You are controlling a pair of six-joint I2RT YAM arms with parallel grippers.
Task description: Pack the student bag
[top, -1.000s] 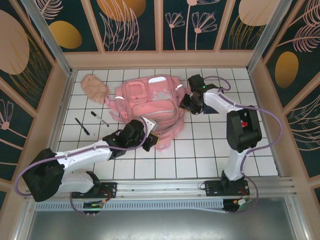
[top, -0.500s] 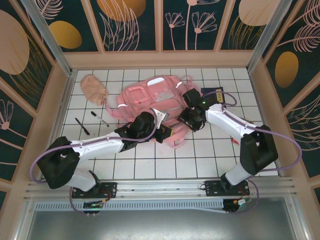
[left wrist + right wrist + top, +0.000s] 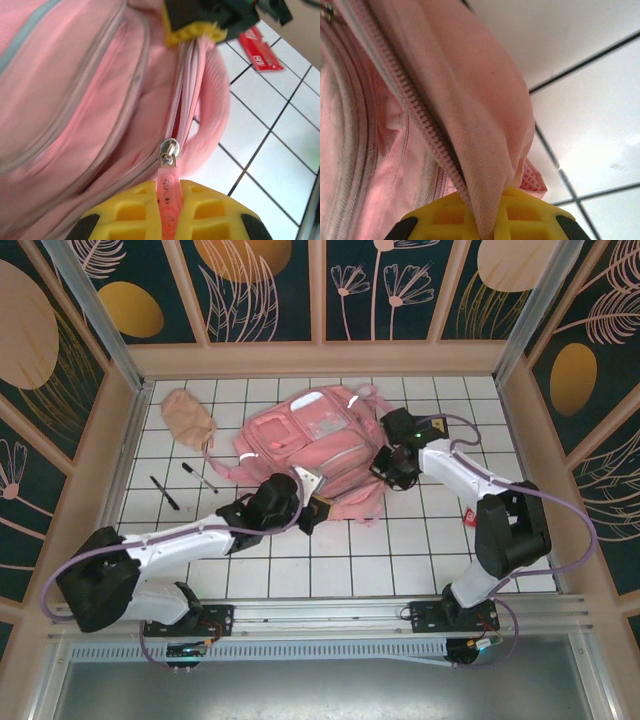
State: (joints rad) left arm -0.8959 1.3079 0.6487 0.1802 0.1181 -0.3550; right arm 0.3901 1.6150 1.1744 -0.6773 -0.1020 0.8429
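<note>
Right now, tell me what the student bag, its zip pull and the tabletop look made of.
Student bag: woven pink fabric, visible weave. Zip pull: translucent pink, probably rubbery plastic, on a shiny metal slider. Tabletop: glossy white, dark grid lines; tile or printed sheet.

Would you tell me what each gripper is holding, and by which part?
Both hold the pink backpack: the left gripper pinches its zipper pull tab, the right gripper a fold of fabric beside the zipper.
</note>
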